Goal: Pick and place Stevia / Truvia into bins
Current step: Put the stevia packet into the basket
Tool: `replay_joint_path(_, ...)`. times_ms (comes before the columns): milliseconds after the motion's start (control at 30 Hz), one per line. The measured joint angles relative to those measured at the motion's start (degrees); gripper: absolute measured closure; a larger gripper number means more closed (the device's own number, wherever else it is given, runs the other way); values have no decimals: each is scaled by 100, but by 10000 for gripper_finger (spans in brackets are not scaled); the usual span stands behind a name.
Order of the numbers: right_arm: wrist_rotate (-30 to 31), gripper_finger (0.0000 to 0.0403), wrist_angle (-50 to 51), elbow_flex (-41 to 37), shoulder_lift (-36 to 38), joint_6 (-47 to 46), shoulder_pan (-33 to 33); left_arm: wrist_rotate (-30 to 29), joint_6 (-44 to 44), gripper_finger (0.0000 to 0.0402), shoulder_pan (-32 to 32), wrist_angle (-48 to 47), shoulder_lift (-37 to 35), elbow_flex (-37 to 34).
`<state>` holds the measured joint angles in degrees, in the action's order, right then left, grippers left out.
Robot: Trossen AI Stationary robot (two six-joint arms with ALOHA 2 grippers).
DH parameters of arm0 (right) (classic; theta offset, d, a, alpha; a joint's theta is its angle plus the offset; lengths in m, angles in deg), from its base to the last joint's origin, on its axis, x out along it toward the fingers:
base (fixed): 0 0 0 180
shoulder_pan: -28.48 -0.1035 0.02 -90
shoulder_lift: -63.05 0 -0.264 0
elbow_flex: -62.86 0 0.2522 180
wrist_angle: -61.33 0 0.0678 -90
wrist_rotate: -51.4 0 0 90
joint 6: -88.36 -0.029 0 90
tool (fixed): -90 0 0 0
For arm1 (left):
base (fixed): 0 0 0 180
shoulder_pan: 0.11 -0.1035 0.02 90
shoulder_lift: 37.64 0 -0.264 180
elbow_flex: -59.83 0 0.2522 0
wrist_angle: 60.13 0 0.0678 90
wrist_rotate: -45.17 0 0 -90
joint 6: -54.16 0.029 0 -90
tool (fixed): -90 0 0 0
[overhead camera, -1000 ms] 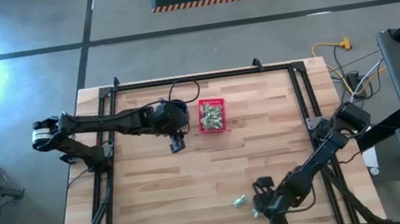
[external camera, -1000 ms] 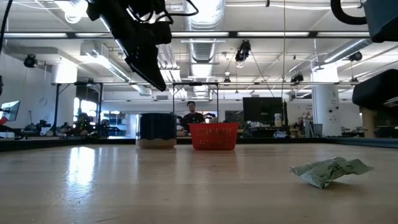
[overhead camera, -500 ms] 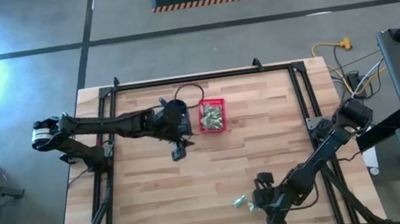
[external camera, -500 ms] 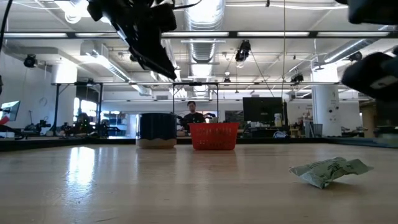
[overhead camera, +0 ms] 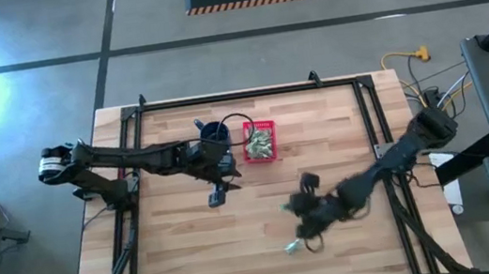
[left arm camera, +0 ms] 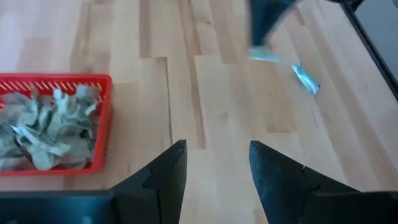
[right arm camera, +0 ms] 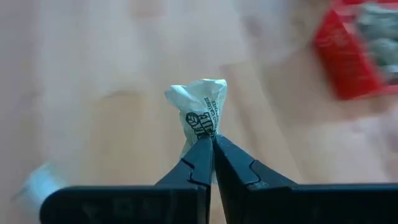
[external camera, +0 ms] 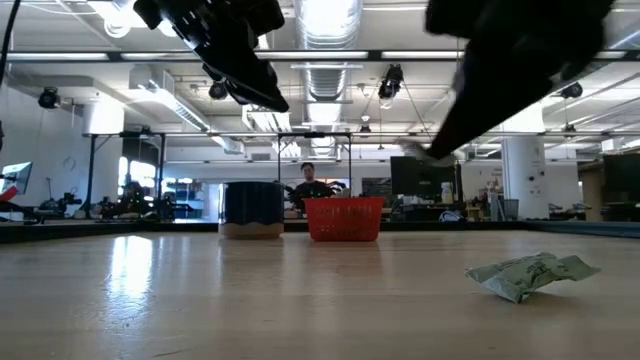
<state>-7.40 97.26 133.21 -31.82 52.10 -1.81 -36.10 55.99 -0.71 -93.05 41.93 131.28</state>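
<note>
The red basket (overhead camera: pixel 259 142) stands at the far middle of the table with several pale green-and-white sachets inside; it also shows in the left wrist view (left arm camera: pixel 56 124) and the low view (external camera: pixel 343 218). My right gripper (right arm camera: pixel 211 146) is shut on one sachet (right arm camera: pixel 198 109) above the table's middle (overhead camera: pixel 297 210), nearer than the basket and to its right. Another sachet (overhead camera: pixel 291 245) lies flat on the table toward the near edge; the low view (external camera: pixel 530 275) shows it too. My left gripper (left arm camera: pixel 214 168) is open and empty, above the table just left of the basket (overhead camera: pixel 217 195). My right gripper pinches the sachet's lower end (right arm camera: pixel 202 134) between its two fingertips. The crumpled sachet sticks out beyond the fingertips, lifted clear of the table.
A dark blue mug (overhead camera: pixel 213 132) stands just left of the basket, and shows in the low view (external camera: pixel 252 208). A black frame (overhead camera: pixel 220 97) runs along the table's far and side edges. Bare wood lies between the arms.
My right gripper has risen from the near edge and swung toward the table's far-left, toward the basket, carrying the sachet clear of the table. The other sachet has stayed where it lay. My left gripper has drifted a little toward the near edge.
</note>
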Motion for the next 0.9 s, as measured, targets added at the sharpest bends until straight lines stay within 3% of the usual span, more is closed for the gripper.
replay_joint_path(367,7,394,-15,191,0,944,1979,90,-153,244,157,-891,0,-6)
replay_joint_path(600,-67,394,-27,436,0,1440,3200,89,-264,244,341,-964,0,-255)
replay_joint_path(700,-605,394,-50,479,0,1450,3695,92,-448,244,411,-907,-22,-514)
replay_joint_path(900,-2290,389,-441,455,-58,1699,4439,92,-758,244,513,-385,-222,-1006)
